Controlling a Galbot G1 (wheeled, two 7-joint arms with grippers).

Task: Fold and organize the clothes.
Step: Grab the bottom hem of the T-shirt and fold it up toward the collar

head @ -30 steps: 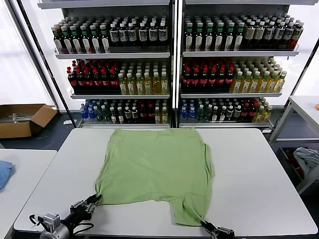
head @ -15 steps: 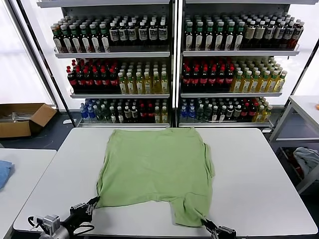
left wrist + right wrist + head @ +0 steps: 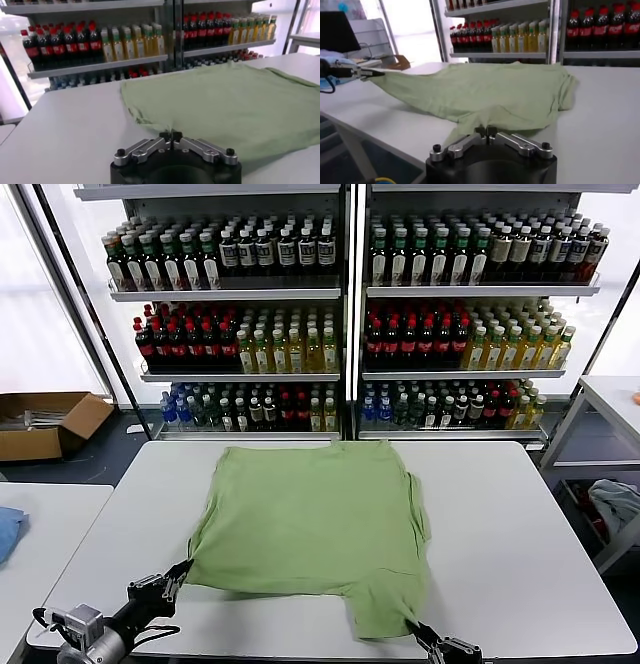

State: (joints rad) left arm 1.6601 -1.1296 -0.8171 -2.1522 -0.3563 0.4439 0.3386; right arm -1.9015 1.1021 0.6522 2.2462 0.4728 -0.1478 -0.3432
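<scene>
The clothes are one light green shirt point(image 3: 310, 524), spread plain side up on the white table point(image 3: 500, 534); no collar or logo shows. At the shirt's near left corner my left gripper point(image 3: 181, 567) is shut on the hem, and the cloth point(image 3: 225, 105) runs away from its closed jaws point(image 3: 170, 135). My right gripper point(image 3: 415, 629) is shut on the near right corner, where a flap hangs toward the table's front edge. From the right wrist the shirt point(image 3: 485, 92) stretches from its own gripper point(image 3: 485, 131) across to the left gripper point(image 3: 372, 73).
Drink coolers full of bottles point(image 3: 350, 314) stand behind the table. A second white table point(image 3: 45, 524) with a blue cloth point(image 3: 8, 529) on it is at the left, with a cardboard box point(image 3: 45, 422) on the floor behind. Another table point(image 3: 610, 399) stands at the right.
My left gripper closed on the shirt's near left corner and lifted it straight up off the table. The right gripper stayed shut on its corner, rising too.
</scene>
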